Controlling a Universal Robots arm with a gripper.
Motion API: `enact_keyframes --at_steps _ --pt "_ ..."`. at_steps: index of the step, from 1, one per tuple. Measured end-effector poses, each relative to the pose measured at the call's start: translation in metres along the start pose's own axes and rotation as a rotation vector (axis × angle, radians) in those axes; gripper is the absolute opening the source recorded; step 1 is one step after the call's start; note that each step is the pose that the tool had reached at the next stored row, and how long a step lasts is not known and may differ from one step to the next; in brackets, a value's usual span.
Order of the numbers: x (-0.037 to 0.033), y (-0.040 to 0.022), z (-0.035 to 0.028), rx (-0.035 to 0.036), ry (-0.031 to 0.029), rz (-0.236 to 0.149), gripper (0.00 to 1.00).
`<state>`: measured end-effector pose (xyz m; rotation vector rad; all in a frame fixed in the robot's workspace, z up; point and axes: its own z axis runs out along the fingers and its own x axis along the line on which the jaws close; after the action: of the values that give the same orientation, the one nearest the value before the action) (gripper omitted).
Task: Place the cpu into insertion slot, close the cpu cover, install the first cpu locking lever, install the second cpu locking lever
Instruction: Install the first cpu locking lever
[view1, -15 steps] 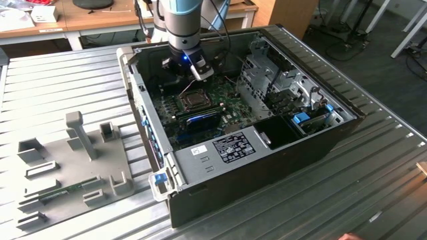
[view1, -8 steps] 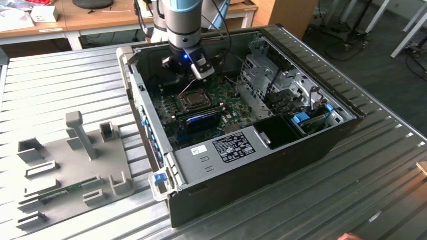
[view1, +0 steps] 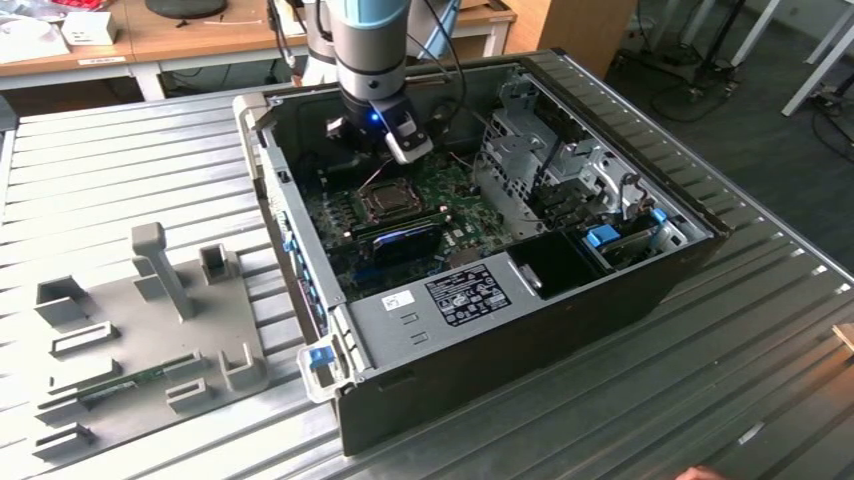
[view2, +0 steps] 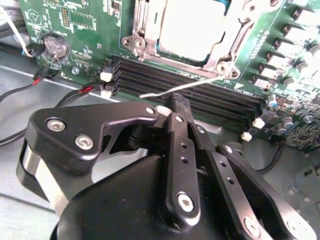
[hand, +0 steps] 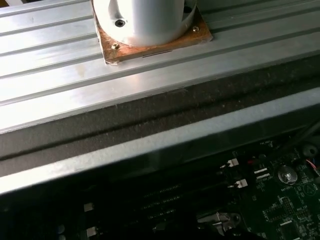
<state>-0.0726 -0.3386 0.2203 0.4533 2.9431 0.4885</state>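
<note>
In the second wrist view the cpu (view2: 192, 27) lies pale and flat inside the insertion slot (view2: 226, 56). The silvery cpu cover (view2: 144, 36) frames it and looks folded down over it. A thin silver locking lever (view2: 200, 83) sticks out along the socket's edge, above the black memory slots (view2: 210, 102). My gripper (view2: 175, 106) has its black fingers (view2: 172, 125) shut together with nothing between them, and the tips sit right at the lever. Whether they touch it I cannot tell. In the exterior view my arm (view1: 367, 60) reaches down into the open computer case just behind the insertion slot (view1: 387, 197).
The case (view1: 534, 330) lies on its side on a ribbed metal table. A metal drive cage (view1: 534, 150) stands to the exterior view's right of the board, and red and black cables (view2: 30, 90) run beside it. A grey fixture plate (view1: 147, 320) with upright holders lies on the exterior view's left.
</note>
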Motion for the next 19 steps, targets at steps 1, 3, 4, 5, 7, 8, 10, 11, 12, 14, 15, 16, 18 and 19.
enact_keyframes --at_steps 1,3,4,5,7,8,10,11,12,14,15,16,18,19 --pt "0.0 0.0 0.0 0.0 0.0 0.0 0.1" --pt "0.0 -0.0001 0.0002 0.0 0.0 0.0 0.1" --pt "0.0 -0.0002 0.0006 -0.0002 -0.0001 0.0 0.1" --pt "0.0001 -0.0004 0.0009 -0.0001 0.0 0.0 0.1" --pt "-0.0001 -0.0009 0.0012 0.0 0.0001 0.0 0.1" --pt "-0.0001 -0.0011 0.0013 0.0 0.0 0.0 0.1" --pt "-0.0002 -0.0013 0.0012 0.0001 0.0 0.0 0.1" --pt "-0.0003 -0.0016 0.0011 0.0001 0.0001 0.0 0.1" --pt "-0.0005 -0.002 0.001 0.0001 0.0001 0.0 0.1" --pt "-0.0006 -0.0025 0.0009 0.0 0.0 0.0 0.1" --pt "-0.0006 -0.0026 0.0009 0.0 0.0 0.0 0.1" --pt "-0.0006 -0.0026 0.0009 0.0 0.0 0.0 0.1" --pt "-0.0006 -0.0027 0.0008 0.0001 0.0 0.0 0.1" --pt "-0.0006 -0.0027 0.0008 0.0001 0.0 0.0 0.1"
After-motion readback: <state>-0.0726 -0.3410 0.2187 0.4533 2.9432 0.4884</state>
